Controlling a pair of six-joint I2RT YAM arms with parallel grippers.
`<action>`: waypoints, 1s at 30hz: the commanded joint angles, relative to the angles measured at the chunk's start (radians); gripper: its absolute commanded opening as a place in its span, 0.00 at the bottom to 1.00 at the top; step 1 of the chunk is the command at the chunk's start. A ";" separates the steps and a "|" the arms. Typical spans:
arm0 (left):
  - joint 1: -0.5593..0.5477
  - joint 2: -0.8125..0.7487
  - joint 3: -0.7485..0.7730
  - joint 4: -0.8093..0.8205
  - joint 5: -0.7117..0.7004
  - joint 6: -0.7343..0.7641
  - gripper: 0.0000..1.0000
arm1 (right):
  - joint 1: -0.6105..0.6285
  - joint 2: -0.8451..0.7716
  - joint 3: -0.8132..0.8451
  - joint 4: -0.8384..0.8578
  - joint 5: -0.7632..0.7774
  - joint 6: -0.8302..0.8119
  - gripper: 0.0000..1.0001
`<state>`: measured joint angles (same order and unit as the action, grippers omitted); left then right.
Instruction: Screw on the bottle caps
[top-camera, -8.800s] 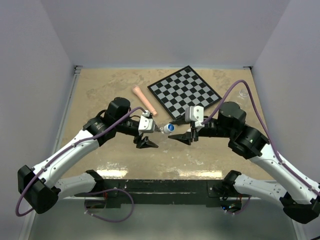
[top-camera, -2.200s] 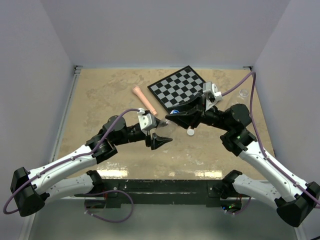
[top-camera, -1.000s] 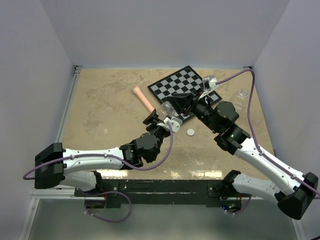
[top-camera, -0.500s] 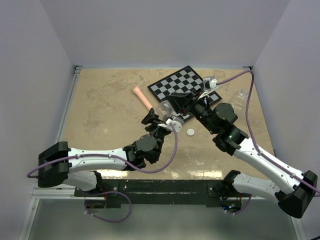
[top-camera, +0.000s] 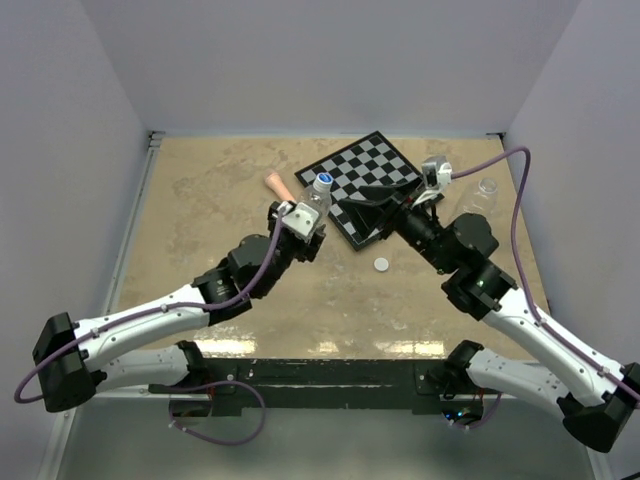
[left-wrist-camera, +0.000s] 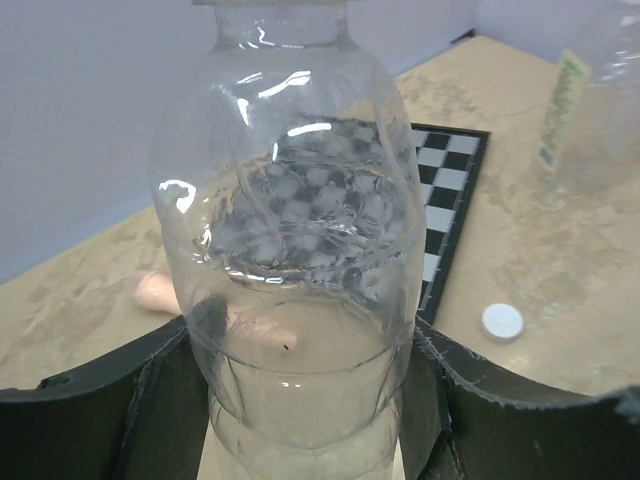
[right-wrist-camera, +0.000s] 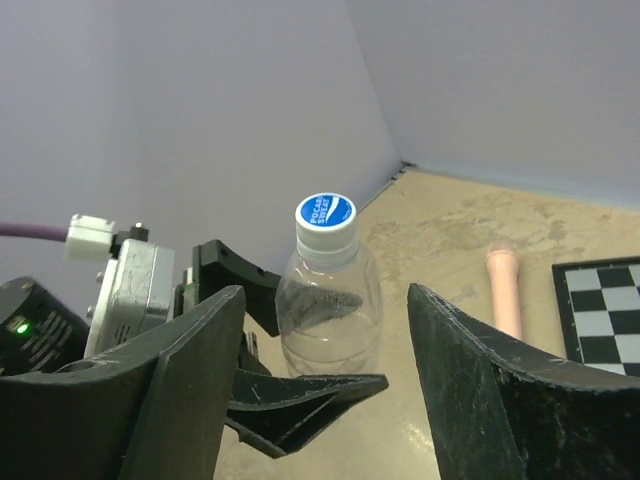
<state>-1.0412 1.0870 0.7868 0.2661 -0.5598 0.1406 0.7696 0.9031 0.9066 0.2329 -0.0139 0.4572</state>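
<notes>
My left gripper (top-camera: 305, 215) is shut on the small clear bottle (top-camera: 318, 198), held upright above the table near the chessboard's left corner. In the left wrist view the bottle (left-wrist-camera: 300, 250) fills the space between the jaws. The blue cap (top-camera: 324, 182) with its white mark sits on the bottle's neck (right-wrist-camera: 325, 213). My right gripper (top-camera: 350, 210) is open just right of the bottle and touches nothing; its fingers (right-wrist-camera: 170, 380) frame the bottle from a distance. The white cap (top-camera: 381, 264) lies on the table. The larger bottle (top-camera: 483, 195) stands at the right.
A black-and-white chessboard (top-camera: 385, 175) lies at the back centre, under my right gripper. A pink tapered stick (top-camera: 278, 185) lies left of the bottle. Pale grey walls close in the back and both sides.
My right gripper has opened, let go of the blue cap and moved farther back over the table. The left arm has swung the capped bottle farther back.
</notes>
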 joint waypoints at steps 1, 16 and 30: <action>0.088 -0.076 -0.059 -0.047 0.407 -0.182 0.00 | -0.065 -0.049 0.000 0.032 -0.160 -0.066 0.72; 0.239 -0.188 -0.198 0.193 1.101 -0.266 0.00 | -0.139 -0.055 -0.060 0.236 -0.665 -0.097 0.73; 0.239 -0.177 -0.190 0.255 1.285 -0.217 0.00 | -0.141 -0.035 -0.064 0.292 -0.828 -0.111 0.65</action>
<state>-0.8059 0.9138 0.5907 0.4519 0.6472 -0.1078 0.6338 0.8604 0.8425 0.4572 -0.7761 0.3538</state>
